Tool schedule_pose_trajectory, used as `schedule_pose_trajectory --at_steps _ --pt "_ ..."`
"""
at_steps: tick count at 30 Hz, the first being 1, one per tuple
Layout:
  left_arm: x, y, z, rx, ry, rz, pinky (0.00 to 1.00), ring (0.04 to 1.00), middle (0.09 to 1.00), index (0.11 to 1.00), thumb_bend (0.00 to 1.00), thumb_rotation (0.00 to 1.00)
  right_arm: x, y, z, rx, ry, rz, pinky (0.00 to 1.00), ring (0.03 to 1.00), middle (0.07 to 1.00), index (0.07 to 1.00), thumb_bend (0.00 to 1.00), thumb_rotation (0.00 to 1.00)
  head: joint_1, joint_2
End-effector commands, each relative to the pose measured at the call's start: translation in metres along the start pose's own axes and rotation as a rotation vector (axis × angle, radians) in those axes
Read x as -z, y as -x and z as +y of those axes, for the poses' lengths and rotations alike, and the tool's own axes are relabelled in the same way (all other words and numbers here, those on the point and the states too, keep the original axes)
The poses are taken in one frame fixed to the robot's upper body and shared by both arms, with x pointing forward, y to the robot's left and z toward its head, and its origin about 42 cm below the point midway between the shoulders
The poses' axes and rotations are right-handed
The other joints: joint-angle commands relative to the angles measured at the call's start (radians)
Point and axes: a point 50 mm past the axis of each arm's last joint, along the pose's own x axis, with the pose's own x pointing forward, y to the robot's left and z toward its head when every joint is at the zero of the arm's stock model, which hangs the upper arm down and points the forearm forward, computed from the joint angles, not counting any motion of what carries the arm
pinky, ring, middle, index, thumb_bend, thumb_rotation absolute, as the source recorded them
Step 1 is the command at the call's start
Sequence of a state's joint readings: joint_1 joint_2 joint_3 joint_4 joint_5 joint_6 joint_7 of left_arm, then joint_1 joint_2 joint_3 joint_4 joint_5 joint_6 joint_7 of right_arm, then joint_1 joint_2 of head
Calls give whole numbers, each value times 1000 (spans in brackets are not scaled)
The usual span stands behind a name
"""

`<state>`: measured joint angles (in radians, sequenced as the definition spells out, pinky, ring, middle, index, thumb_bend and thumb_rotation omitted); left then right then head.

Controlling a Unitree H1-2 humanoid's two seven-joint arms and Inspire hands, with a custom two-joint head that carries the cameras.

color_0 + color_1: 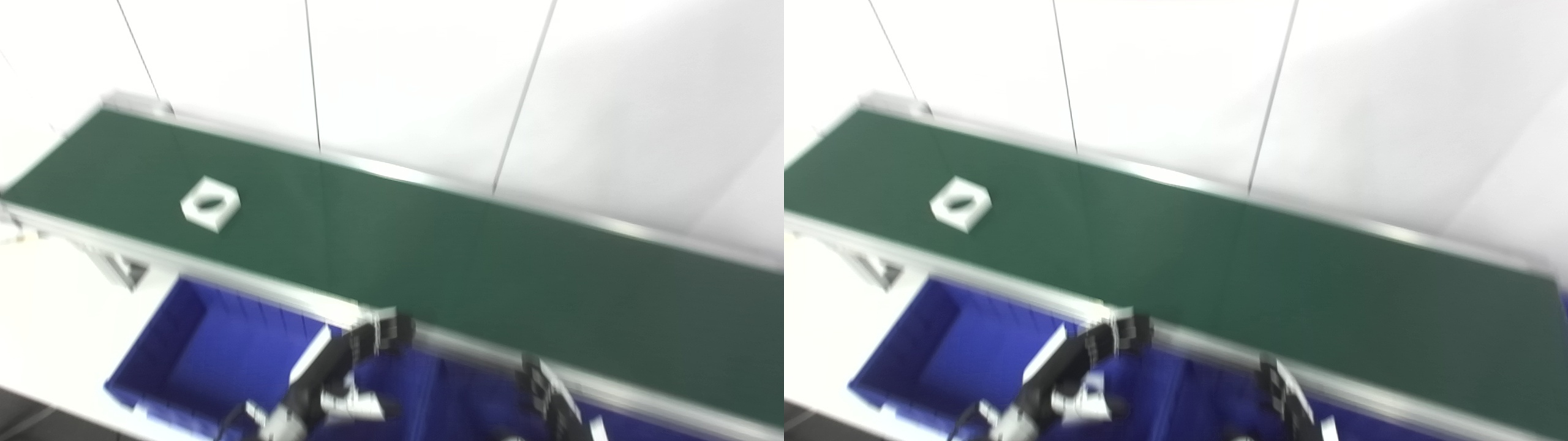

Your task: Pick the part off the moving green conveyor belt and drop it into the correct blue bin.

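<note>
The part [210, 204] is a white square block with a hole through its middle; it lies flat on the left stretch of the green conveyor belt [429, 257]. My left hand [343, 373] hovers over the blue bin [202, 355] below the belt's near edge, well to the right of the part. Its fingers are stretched toward the belt rail and hold nothing. My right hand [548, 398] is low at the bottom edge over a second blue bin [471, 392], partly cut off, with its fingers extended and empty. Both views are blurred.
The belt runs diagonally from upper left to lower right, with metal rails on both sides. A metal frame leg [122, 269] stands under the belt's left end. The white table surface [55, 318] lies left of the bins, and white wall panels rise behind the belt.
</note>
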<state>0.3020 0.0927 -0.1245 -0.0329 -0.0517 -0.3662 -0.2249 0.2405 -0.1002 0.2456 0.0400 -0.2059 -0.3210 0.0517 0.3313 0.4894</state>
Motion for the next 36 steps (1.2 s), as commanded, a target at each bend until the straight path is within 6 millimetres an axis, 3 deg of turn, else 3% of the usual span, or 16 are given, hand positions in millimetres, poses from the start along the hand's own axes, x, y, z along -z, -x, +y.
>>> schedule_pose_trajectory --at_steps 1,11,17,22,28,36 --pt "-13 -8 6 0 -27 -64 718 762 787 801 965 380 -10 -8 0 18 -2 -90 704 797 826 865 544 420 3 -11" --pt "-47 -19 24 33 -104 -124 719 762 782 786 969 308 -5 -12 4 15 -8 -94 702 795 823 865 543 421 33 -56" --pt "-85 -37 50 48 -311 -186 708 774 808 808 933 316 -5 -14 4 13 -8 -92 711 804 831 875 528 416 49 -51" --pt "-108 -53 69 36 -443 -188 698 784 825 822 887 245 -6 -16 5 15 -23 -93 720 808 833 878 524 408 57 -44" --pt "-123 -62 93 -13 -569 -139 758 811 833 838 828 104 -6 -17 4 16 -20 -97 727 813 837 884 519 430 70 -33" --pt "-143 -77 131 -64 -772 -90 792 844 857 855 795 25 -8 -19 1 17 -18 -104 723 811 838 890 513 450 87 -17"
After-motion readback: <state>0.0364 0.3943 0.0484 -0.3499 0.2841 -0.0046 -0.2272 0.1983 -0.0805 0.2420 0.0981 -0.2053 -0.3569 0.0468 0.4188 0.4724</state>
